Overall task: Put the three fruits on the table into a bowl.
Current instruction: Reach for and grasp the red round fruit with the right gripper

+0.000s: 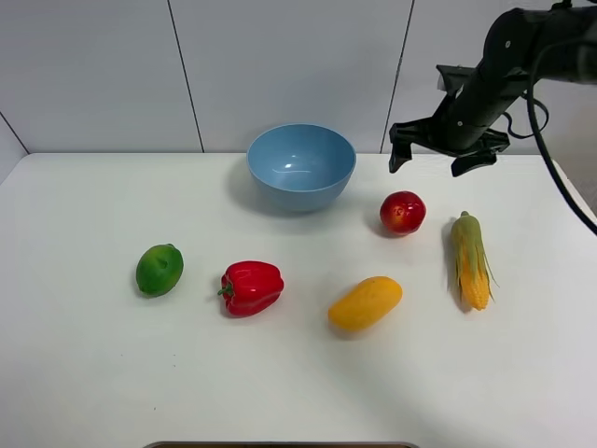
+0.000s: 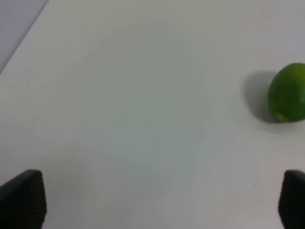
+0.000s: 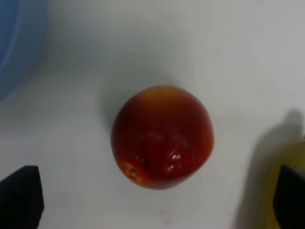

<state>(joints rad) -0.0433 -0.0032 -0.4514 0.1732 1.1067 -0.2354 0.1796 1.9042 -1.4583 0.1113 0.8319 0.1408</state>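
My left gripper (image 2: 157,202) hangs over bare table (image 1: 84,373), fingers spread wide and holding nothing, and its camera catches the lime (image 2: 287,93) off to one side. From up high, that lime (image 1: 159,270) sits far left on the white top, well apart from everything but the red bell pepper (image 1: 251,287) to its right. Further back, near the middle, stands the light-blue bowl (image 1: 280,191), upright, with only bare blue plastic showing inside. All three fruits lie out on the table. The mango (image 1: 365,303) lies in front, right of the pepper. The peach (image 1: 402,213) rests just right of the bowl, not touching it. My right gripper (image 1: 431,166) hovers above the peach, jaws wide apart, gripping nothing; its camera looks straight down on the fruit (image 3: 162,137). Far right lies the corn cob (image 1: 471,260).
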